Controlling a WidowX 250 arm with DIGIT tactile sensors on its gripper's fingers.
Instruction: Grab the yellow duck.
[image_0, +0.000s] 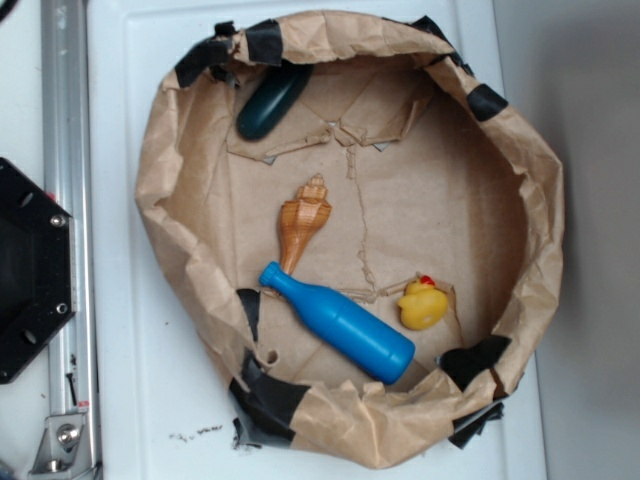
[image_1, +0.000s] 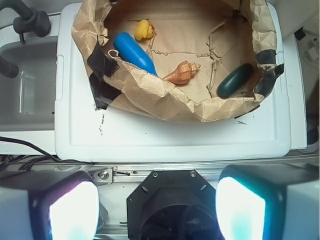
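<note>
Fingers (image_1: 157, 210) spread, well short of the yellow duck (image_1: 144, 30); I'd descend from above, clearing the blue bottle (image_1: 135, 52) just beside it.

White tabletop (image_0: 150, 380), grey metal rail (image_0: 65, 150)

black hexagonal base plate (image_0: 30, 270) with screws; pale glowing fingers (image_1: 239, 207).

Inside the paper basin (image_0: 170, 150) on the bench (image_0: 120, 380), the duck (image_0: 423, 304) sits just right of the bottle (image_0: 338, 322). The seashell (image_0: 303, 219) touches the bottle's neck. The oval thing (image_0: 272, 100) lies against the far rim, well apart.
</note>
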